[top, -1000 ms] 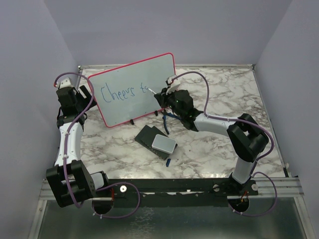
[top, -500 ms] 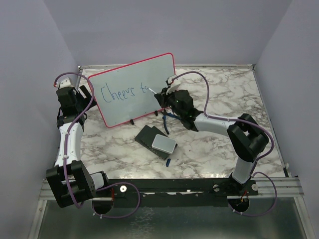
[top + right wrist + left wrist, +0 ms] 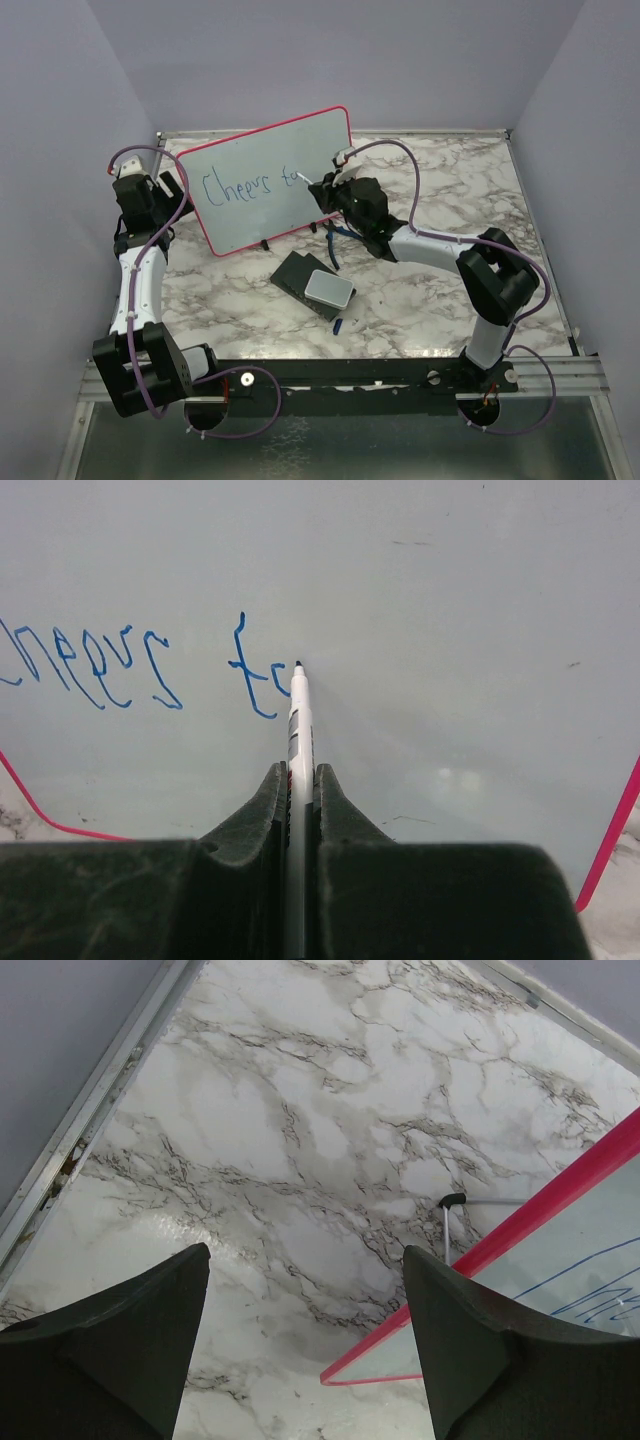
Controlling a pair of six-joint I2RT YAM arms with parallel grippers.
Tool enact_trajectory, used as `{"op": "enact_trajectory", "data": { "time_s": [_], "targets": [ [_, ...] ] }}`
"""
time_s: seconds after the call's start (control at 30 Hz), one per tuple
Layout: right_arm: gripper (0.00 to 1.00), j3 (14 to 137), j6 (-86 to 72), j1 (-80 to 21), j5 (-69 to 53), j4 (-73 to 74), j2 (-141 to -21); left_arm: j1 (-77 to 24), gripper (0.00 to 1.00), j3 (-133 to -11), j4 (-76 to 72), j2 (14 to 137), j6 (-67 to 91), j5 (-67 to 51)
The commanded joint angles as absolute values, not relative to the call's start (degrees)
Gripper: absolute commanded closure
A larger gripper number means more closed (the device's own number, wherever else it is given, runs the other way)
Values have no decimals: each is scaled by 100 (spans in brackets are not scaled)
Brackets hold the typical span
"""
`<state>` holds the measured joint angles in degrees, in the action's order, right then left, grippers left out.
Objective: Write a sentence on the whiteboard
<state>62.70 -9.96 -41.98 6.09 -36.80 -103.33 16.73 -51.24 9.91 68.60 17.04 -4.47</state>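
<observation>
Pale lavender walls [image 3: 300, 60] enclose a white, grey-veined marble table [image 3: 420, 300]; silver metal trim [image 3: 430, 130] lines its upper edge.

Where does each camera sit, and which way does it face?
Top external: above and behind the robot, looking down on the table; left arm and right arm show.
Left wrist: looks down past its open left pincer at table and the whiteboard corner.
Right wrist: faces the whiteboard; right pincer grips the marker.
Shared: every view shows the blue writing.
</observation>
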Motion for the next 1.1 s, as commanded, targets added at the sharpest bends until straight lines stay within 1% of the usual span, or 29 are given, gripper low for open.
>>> {"op": "enact_trajectory", "data": {
  "time_s": [0.0, 0.43, 0.63, 0.83, 0.93, 1.07],
  "targets": [
    [99, 6473, -902, -4184, 528, -3742, -10399, 1582, 21, -5081, 893, 6732, 1679, -513],
    [99, 6529, -974, -4183, 273, -3607, -10543, 1582, 20, -5086, 887, 6741, 1688, -522],
    [99, 6264, -888, -4199, 88, -3732, -10216, 1582, 20, -5080, 888, 6732, 1684, -527],
    [99, 5851, -827, -4185, 471, -3726, -9580, 1583, 20, -5080, 892, 6732, 1679, -512],
    [99, 5787, -753, -4171, 721, -3666, -9501, 1582, 20, -5071, 891, 6722, 1681, -517],
    [99, 5763, -804, -4019, 740, -3650, -9534, 1582, 20, -5068, 896, 6714, 1679, -504]
  ]
}}
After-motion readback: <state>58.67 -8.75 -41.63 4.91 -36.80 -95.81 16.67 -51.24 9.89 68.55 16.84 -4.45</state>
